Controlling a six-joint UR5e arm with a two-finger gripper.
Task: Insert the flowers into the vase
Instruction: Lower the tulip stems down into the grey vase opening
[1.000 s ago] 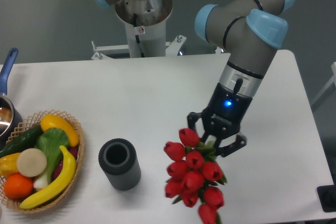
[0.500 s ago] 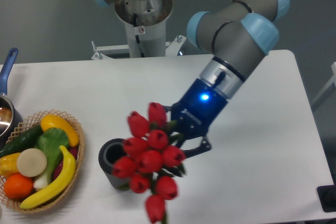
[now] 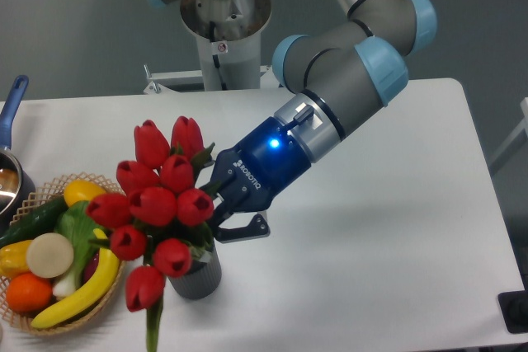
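End effector (image 3: pixel 221 210) grips flowers (image 3: pixel 157 204); bunch stands roughly upright, heads up, hiding the mouth of the vase (image 3: pixel 198 276) directly below.

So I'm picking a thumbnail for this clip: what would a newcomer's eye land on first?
The red flowers, a big bunch held up left of centre by the claw, hiding the top of the dark vase below them. Next comes the grey and blue arm slanting down from the top, with a blue light glowing on its wrist. Last, the basket of bright fruit at the table's left edge.
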